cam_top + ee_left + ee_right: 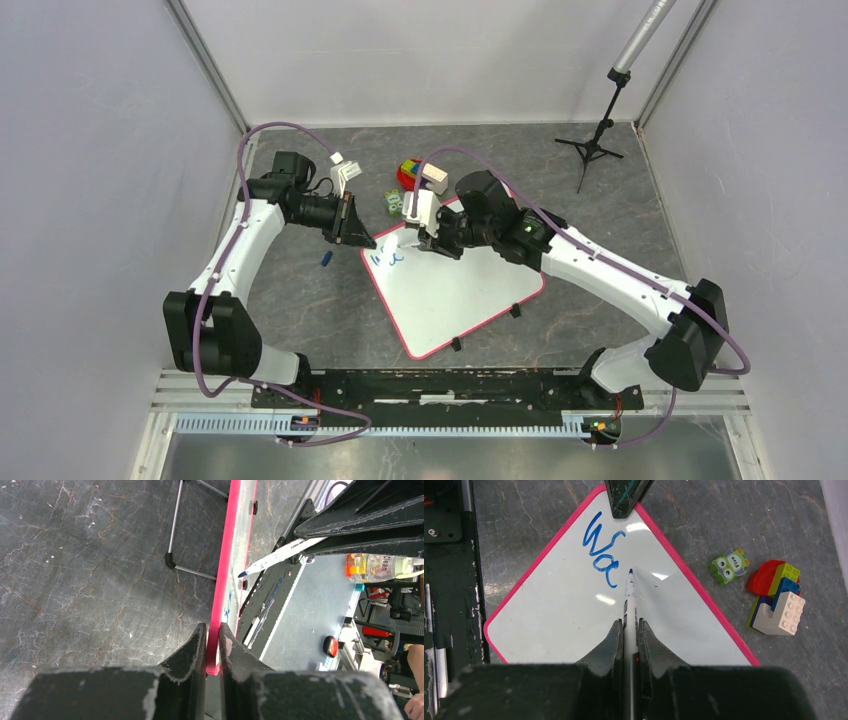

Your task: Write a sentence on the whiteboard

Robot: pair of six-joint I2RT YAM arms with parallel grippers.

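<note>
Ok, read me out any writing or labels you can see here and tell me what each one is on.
"Wa": blue lettering on the whiteboard.
"FIVE", small, uncertain: green owl block.
"Clean", cut off: label on the bottle.
Print on the marker: too small to read.

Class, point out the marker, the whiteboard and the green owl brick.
marker (629, 602), right wrist view, white barrel.
whiteboard (569, 615), right wrist view, bare white face.
green owl brick (729, 566), right wrist view, owl's face.

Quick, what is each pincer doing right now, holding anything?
Left pincer: closed on the whiteboard at its pink rim.
Right pincer: closed, holding a marker.
</note>
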